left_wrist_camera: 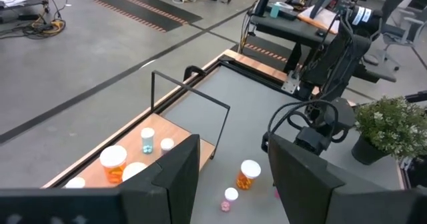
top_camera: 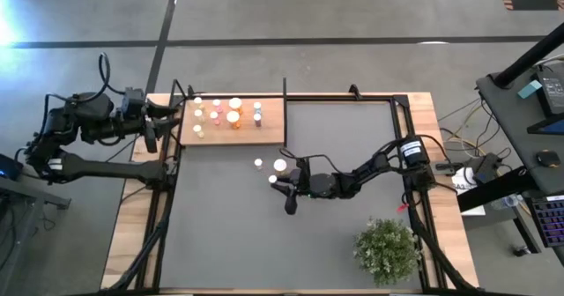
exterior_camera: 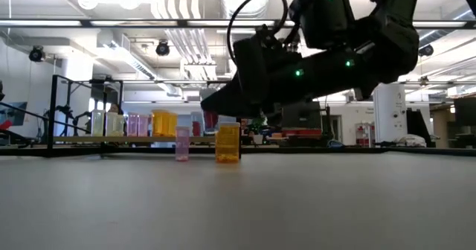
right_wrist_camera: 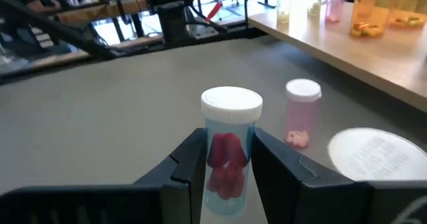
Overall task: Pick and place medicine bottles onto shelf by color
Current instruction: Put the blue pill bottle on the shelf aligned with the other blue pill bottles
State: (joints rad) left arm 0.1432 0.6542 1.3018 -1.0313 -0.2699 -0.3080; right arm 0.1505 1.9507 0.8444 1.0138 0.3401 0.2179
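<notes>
Red-filled bottle [right_wrist_camera: 227, 151] sits pinched in the right gripper [right_wrist_camera: 225, 164] at frame centre; the left gripper [left_wrist_camera: 230, 177], fingers spread, hovers by the shelf [top_camera: 273, 129] upper left.

Bottles [top_camera: 233, 116] on shelf [top_camera: 273, 133], table [top_camera: 229, 234]

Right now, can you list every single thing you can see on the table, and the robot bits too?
Flat light-wood shelf: one, at the table's far edge.
Small white-capped medicine bottles on the shelf: about eight, pink, orange, yellowish.
White-capped orange bottle: one, on the grey tabletop.
Slim white-capped pink bottle: one, beside it.
Clear white-capped bottle with red contents: one, in the right jaws.
Bushy green plant: one, near corner.
Left gripper: by the shelf's end.
Right gripper: mid-table, shut on the bottle.
</notes>
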